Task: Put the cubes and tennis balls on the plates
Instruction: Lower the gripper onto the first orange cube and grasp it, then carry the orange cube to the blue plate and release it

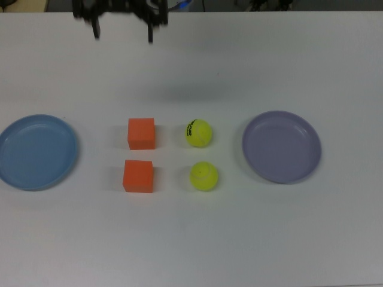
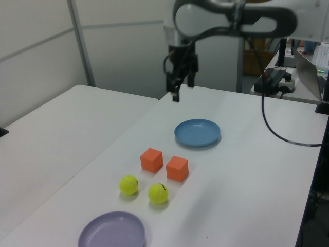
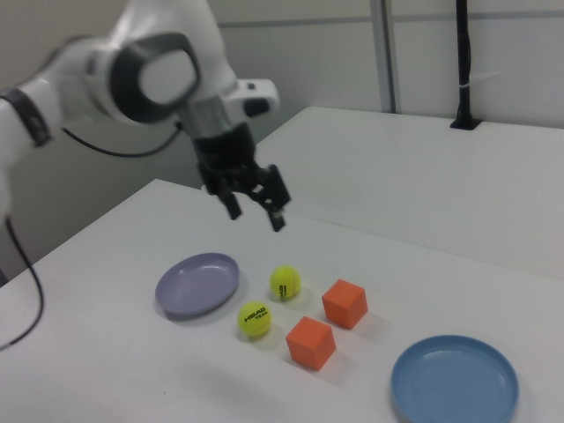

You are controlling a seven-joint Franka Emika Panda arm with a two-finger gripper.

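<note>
Top view shows my gripper [image 1: 122,27] open and empty, high over the table's [image 1: 191,239] far edge. Both cubes [image 1: 141,133] and both balls [image 1: 198,133] sit mid-table between the blue plate [image 1: 37,152] and purple plate [image 1: 281,146]. Nothing's placed yet; I judge I should descend onto a cube.

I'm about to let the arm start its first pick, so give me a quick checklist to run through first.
1. Hand open and empty: ok.
2. Both orange cubes on the table, nothing on top: ok.
3. Both tennis balls free, apart from the cubes: ok.
4. Blue plate empty: ok.
5. Lavender plate empty: ok.
6. Hand over a target: not ok, it hangs high near the table's far edge in the top view.
</note>
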